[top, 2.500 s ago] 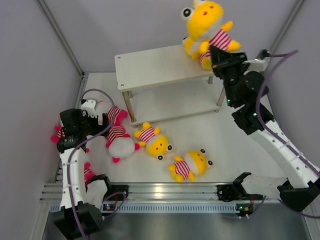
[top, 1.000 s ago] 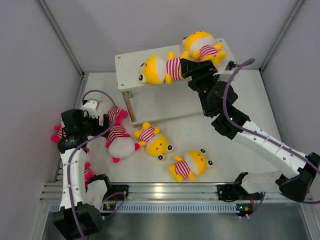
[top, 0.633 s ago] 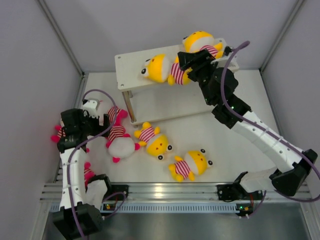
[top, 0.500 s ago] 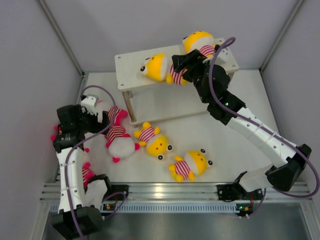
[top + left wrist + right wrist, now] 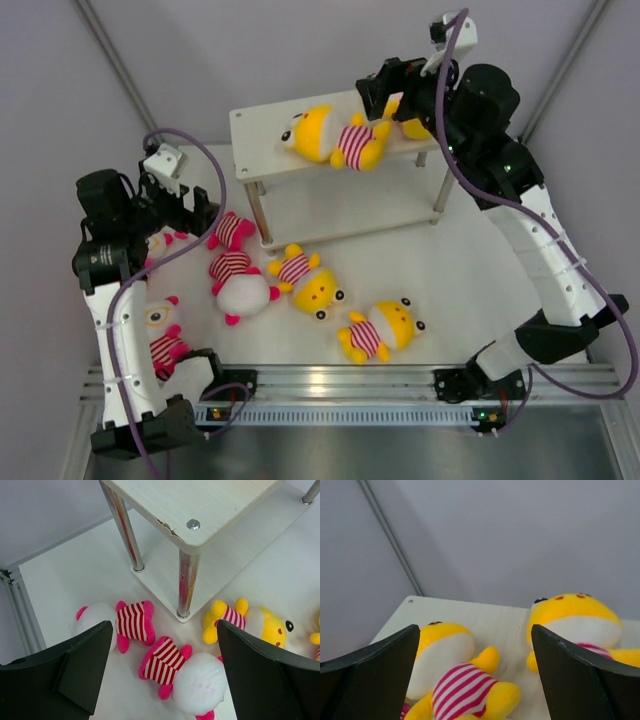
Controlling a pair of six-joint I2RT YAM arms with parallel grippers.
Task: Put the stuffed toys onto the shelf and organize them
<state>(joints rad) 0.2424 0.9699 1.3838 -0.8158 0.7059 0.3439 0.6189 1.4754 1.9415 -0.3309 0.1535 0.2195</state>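
The shelf (image 5: 262, 128) holds two yellow stuffed toys on its top board. One (image 5: 335, 138) lies on its back; the other (image 5: 415, 127) is mostly hidden behind my right arm. My right gripper (image 5: 385, 98) hovers open above and behind them, holding nothing. In the right wrist view the lying doll (image 5: 451, 667) and the second doll (image 5: 575, 620) sit below the open gripper (image 5: 475, 630). On the floor lie pink dolls (image 5: 228, 232), (image 5: 240, 285), (image 5: 160, 335) and yellow dolls (image 5: 308, 285), (image 5: 380, 328). My left gripper (image 5: 185, 212) hangs open above the pink ones (image 5: 132, 625), (image 5: 167, 662).
The shelf's metal legs (image 5: 186, 587) stand close to the floor dolls, with its lower board (image 5: 340, 205) bare. A yellow doll (image 5: 250, 622) lies right of the near leg. Grey walls close in on both sides, and an aluminium rail (image 5: 330, 380) runs along the near edge.
My right gripper let go of the yellow doll on the shelf top and pulled back. My left arm rose from the floor, uncovering a pink doll by its base.
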